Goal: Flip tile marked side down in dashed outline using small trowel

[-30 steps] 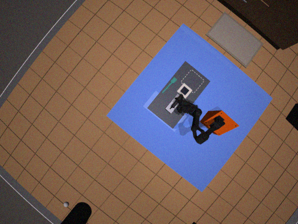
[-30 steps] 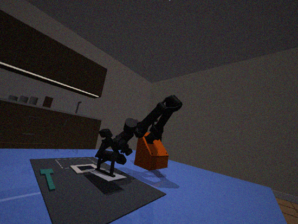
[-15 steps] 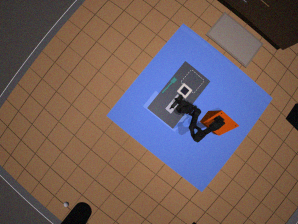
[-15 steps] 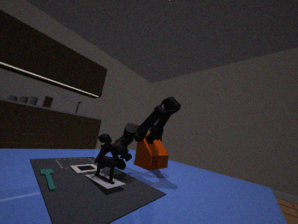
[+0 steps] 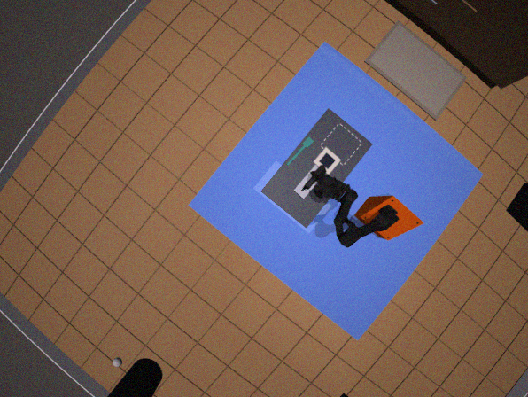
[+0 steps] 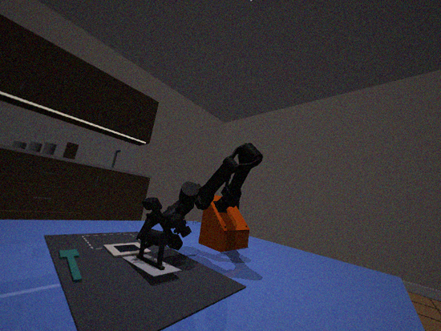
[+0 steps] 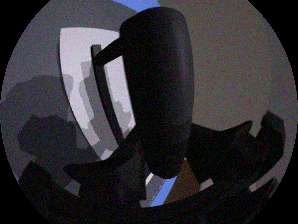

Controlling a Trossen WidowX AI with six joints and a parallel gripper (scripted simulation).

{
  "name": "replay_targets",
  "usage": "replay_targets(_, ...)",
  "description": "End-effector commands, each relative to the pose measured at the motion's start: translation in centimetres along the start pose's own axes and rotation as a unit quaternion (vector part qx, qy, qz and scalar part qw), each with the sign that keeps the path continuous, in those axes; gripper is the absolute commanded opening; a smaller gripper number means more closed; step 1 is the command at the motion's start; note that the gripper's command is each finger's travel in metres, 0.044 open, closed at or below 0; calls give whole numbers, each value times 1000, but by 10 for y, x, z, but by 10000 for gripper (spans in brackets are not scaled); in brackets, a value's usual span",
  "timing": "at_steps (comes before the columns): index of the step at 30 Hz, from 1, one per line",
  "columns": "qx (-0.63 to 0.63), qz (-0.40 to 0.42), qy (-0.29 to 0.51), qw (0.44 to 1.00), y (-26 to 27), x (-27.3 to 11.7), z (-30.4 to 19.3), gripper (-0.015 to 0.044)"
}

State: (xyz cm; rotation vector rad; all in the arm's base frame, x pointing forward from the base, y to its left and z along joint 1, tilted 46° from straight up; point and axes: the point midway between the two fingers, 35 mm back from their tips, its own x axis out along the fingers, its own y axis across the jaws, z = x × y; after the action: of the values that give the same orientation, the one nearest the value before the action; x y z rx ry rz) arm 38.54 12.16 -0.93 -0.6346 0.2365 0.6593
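My gripper [image 5: 314, 178] [image 6: 152, 238] [image 7: 154, 121] is shut on the black handle of the trowel. Its pale flat blade [image 5: 302, 191] [image 6: 168, 270] [image 7: 75, 65] is a little above the dark mat [image 5: 283, 195] [image 6: 110, 305], with a shadow beneath. The tile [image 5: 317, 158] [image 6: 112, 250], white with a dark square mark, lies marked side up beside the dashed outline [image 5: 339, 124] [image 6: 88, 243]. The blade's far end is close to the tile's near edge. Whether it touches or reaches under the tile, I cannot tell.
A teal T-shaped tool [image 5: 307, 142] [image 6: 70, 257] lies on the mat, on the tile's side away from the arm's base. The orange base [image 5: 403, 217] [image 6: 222, 238] stands on the blue table top [image 5: 376, 288] [image 6: 310, 297]. The arm reaches low over the mat's edge.
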Motion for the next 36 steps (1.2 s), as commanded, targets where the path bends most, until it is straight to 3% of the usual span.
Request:
replay_targets(1,0,-2,1,1000,-2,0,-7,0)
replay_targets(36,-41,-2,35,999,-28,-23,-39,0)
